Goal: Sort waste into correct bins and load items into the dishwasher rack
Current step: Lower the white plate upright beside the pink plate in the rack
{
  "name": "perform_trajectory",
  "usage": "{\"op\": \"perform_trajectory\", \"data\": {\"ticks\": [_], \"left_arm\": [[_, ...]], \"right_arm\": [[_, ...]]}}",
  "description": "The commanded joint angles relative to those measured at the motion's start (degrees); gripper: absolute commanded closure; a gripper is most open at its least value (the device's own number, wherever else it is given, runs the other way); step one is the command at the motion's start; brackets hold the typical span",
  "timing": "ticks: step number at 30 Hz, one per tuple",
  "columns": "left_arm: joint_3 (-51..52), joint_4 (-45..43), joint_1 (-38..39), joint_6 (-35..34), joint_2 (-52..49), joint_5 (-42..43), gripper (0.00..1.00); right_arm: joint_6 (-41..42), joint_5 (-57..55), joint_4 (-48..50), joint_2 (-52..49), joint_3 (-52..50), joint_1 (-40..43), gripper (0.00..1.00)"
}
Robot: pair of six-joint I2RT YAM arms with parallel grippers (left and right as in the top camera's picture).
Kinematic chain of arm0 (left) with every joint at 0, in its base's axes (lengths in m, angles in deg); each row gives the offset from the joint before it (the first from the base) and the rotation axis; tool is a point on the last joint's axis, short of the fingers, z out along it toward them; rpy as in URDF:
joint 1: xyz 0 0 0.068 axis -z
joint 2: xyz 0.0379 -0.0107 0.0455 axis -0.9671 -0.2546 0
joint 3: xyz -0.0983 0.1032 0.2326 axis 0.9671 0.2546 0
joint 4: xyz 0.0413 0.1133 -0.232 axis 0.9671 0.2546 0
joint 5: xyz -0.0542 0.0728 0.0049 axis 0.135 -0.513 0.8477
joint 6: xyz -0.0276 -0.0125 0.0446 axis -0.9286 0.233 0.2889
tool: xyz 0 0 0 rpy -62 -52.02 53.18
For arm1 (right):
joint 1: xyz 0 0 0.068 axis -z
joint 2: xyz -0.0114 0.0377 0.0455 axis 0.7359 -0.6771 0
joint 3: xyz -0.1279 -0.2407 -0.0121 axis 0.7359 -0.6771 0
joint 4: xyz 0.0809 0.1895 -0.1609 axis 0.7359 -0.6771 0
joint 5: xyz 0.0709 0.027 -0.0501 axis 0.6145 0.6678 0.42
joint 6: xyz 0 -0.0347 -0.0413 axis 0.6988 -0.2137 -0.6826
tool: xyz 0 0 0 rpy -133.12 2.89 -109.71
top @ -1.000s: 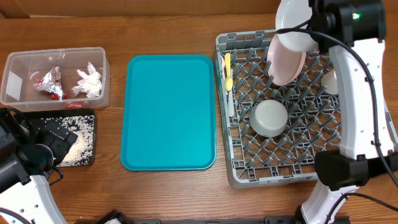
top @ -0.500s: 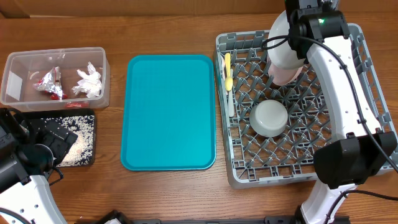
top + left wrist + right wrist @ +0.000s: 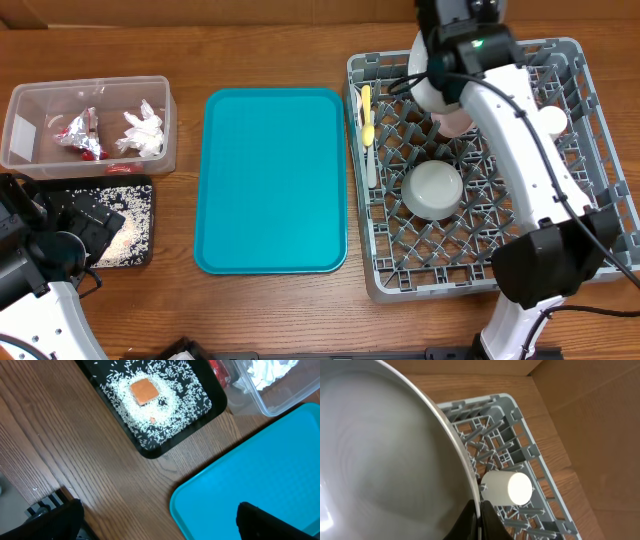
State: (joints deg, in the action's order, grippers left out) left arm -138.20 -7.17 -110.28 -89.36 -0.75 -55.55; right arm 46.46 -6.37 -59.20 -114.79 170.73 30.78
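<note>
Currently: right claw [image 3: 480, 519] clamped on rim of the round grey plate [image 3: 385, 450], over the grey pegged dishwasher rack [image 3: 430, 285]. White cup [image 3: 507, 488] stands beyond the claw; pale pink plate [image 3: 455, 124], small grey bowl [image 3: 432, 190], yellow spoon [image 3: 366, 112] and white plastic utensil [image 3: 371, 165] sit in the rack near it. Left claw [image 3: 159, 510] hangs spread apart; shallow black tray [image 3: 155, 451] holding rice grains [image 3: 170, 405] and orange cube [image 3: 144, 391] lies ahead of it, clear plastic tub [image 3: 30, 140] of wrappers [image 3: 80, 130] beyond. Judgement: waste sorted, only this plate left to seat.

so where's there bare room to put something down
The flat teal tray, between the clear plastic tub and the square grey rack, is bare. So are the rack's rows in front of the small grey bowl. Crowded: its back, yellow spoon, pink round plate, right gripper.
</note>
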Motion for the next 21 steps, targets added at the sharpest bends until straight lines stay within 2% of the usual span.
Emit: {"op": "perform_trajectory", "data": {"ticks": [1,18,20,21], "left_arm": [[0.1,0.0,-0.4,-0.8,-0.1,-0.6,0.0],[0.1,0.0,-0.4,-0.8,-0.1,-0.6,0.0],[0.1,0.0,-0.4,-0.8,-0.1,-0.6,0.0],[0.1,0.0,-0.4,-0.8,-0.1,-0.6,0.0]], "right_arm": [[0.0,-3.4,0.5,-1.0,-1.8,0.5,0.96],[-0.4,-9.2,5.0,-2.9,-8.3,-4.0,0.96],[-0.4,-10.1,4.9,-2.8,-8.3,-4.4,0.94],[-0.4,-10.5,4.9,-2.8,-8.3,-4.7,0.89]]}}
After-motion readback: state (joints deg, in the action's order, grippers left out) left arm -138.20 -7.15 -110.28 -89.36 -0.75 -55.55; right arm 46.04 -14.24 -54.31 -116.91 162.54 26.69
